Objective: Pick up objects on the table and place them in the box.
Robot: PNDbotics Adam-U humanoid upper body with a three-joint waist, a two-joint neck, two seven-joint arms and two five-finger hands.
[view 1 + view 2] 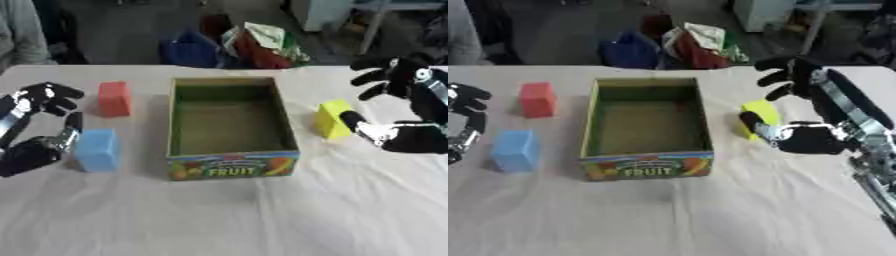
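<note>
On the cloth-covered counter, the empty cardboard box has a soft-looking blue cube left of it, near the open left hand. Right of the box, the right hand spreads open near a yellow block; a red block sits far left.

– Where does the box sit?
– Mid-table, two blocks to its left: one far, one nearer.
– And on the right?
– A third block, the right hand near it; the left hand is beside the near-left block.
</note>
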